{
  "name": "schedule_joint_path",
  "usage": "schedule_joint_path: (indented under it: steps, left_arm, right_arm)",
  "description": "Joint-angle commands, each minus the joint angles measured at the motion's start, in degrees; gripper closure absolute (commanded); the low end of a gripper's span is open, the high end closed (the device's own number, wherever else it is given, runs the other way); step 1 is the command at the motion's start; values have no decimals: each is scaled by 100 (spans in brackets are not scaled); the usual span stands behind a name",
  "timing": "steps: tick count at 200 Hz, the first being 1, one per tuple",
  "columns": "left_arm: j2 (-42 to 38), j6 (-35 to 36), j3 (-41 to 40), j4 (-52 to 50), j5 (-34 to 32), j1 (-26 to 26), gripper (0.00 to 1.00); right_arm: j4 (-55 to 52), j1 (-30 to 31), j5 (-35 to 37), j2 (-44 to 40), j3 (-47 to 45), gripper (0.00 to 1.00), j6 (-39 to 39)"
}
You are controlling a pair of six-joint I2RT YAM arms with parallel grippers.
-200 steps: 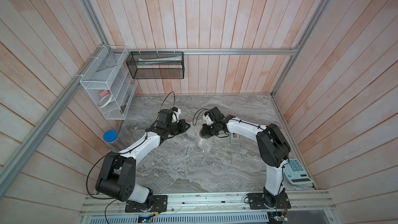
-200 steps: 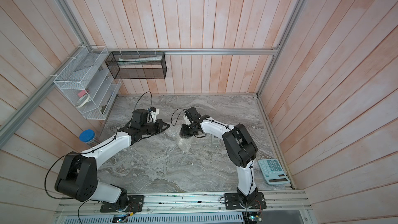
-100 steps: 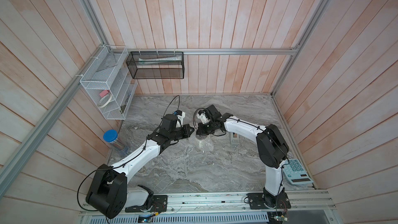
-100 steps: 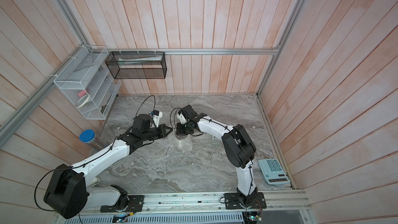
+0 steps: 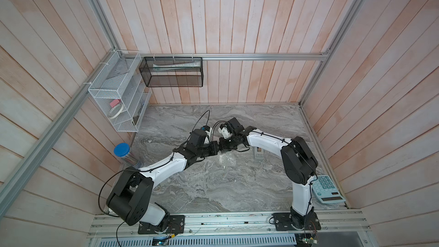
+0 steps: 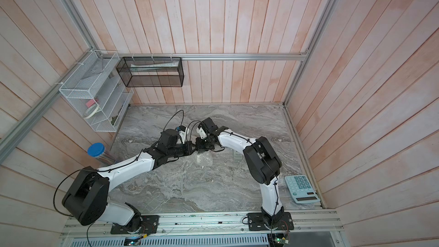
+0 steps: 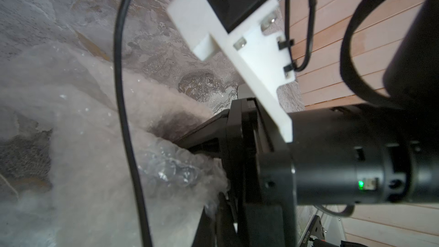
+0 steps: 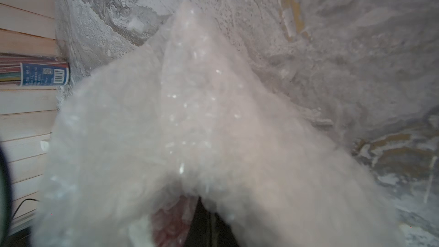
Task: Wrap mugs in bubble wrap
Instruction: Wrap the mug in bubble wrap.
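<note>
1. Mug (image 8: pixel 171 222) first: only a red smear shows through the wrap, close under the right wrist camera. In both top views it is hidden, so I cannot tell its pose.
2. The wrap (image 5: pixel 227 160) is a bunched, whitish heap on the table (image 5: pixel 213 193), near the dispenser (image 5: pixel 258 154) on the side toward the left arm, and apart from it.
3. The right gripper (image 5: pixel 223 146) hangs just over that heap with its jaws pressed together. In its wrist view the sheet drapes away from its tip, so I read it as pinching a fold of wrap.
4. The left gripper (image 5: pixel 215 149) meets it nose to nose, on the side farther from the dispenser, and is clamped tight too. Whether any wrap sits between its fingers I cannot tell, because blurred sheet fills much of its camera.
5. The wrap should handle as feather-light, soft and crinkly, and it likely springs open once let go. Take it at an edge or a gathered fold, never the flat middle, where the film would slip.
6. The mug is the opposite: stiff, heavier, glazed and breakable. Under the film it will probably slide, so grip across the wall with a gentle squeeze. The handle may snag the sheet.
7. One risk is that pulling on the wrap alone could roll the mug out of the bundle.
</note>
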Motion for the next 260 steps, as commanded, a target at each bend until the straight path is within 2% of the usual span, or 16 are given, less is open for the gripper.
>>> schedule_joint_path:
  steps: [1, 31, 102, 167, 212, 260]
  left_arm:
    - [92, -18, 64, 242, -282, -7, 100]
    - [354, 13, 245, 269, -315, 17, 100]
    - [1318, 293, 840, -495, -264, 15, 100]
    - [1489, 487, 835, -955, -265, 5, 100]
    - [1221, 515, 592, -1100, -390, 6, 100]
    - [1260, 614, 812, -1261, -607, 50, 100]
  right_arm:
    - [63, -10, -63, -9, -208, 100, 111]
    - [223, -32, -147, -110, -408, 91, 154]
    - [350, -68, -248, -621, -509, 68, 225]
    - [256, -58, -468, -1165, -732, 60, 386]
    - [489, -20, -837, -1413, -980, 59, 489]
    - [523, -15, -879, -1632, -1012, 57, 524]
